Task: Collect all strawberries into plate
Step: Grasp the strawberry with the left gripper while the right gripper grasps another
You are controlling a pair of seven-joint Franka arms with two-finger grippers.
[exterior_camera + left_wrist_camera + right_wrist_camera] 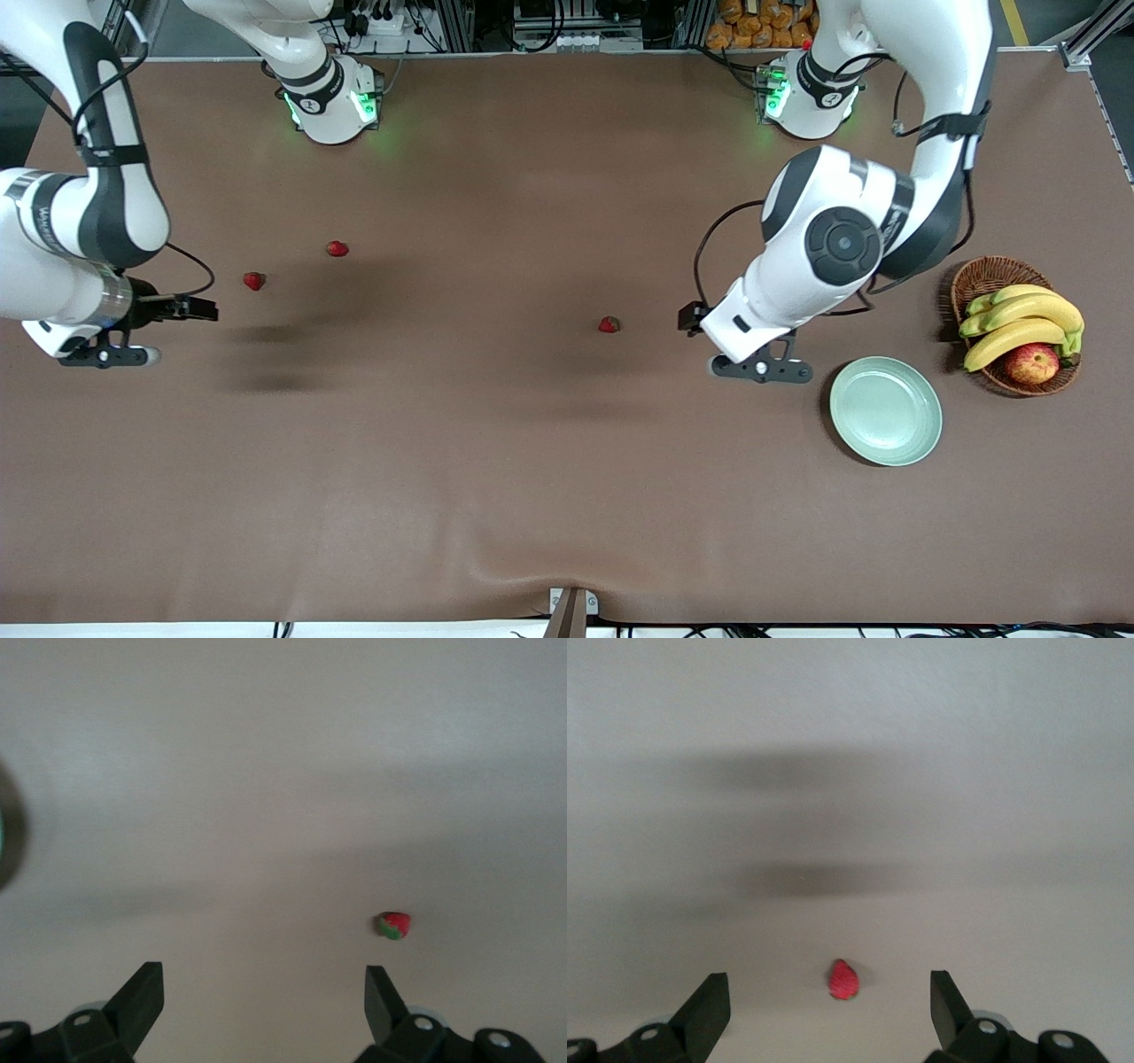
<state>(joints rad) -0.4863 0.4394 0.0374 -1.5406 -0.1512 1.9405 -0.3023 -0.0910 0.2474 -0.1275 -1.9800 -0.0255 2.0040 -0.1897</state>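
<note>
Three small red strawberries lie on the brown table. Two of them [337, 249] [254, 281] are toward the right arm's end, and a third strawberry [609, 325] lies near the middle. The pale green plate [886, 410] sits toward the left arm's end and holds nothing. My left gripper [760, 369] hangs open between the middle berry and the plate; its wrist view shows that strawberry [395, 925] ahead of the left gripper [263, 992]. My right gripper [106, 356] is open at the table's end. In its wrist view a strawberry [842, 980] lies below the right gripper [830, 997], between the spread fingers.
A wicker basket [970, 282] with bananas [1019, 321] and an apple [1031, 363] stands beside the plate, toward the left arm's end. A sliver of the plate's rim [3, 837] shows at the edge of the left wrist view.
</note>
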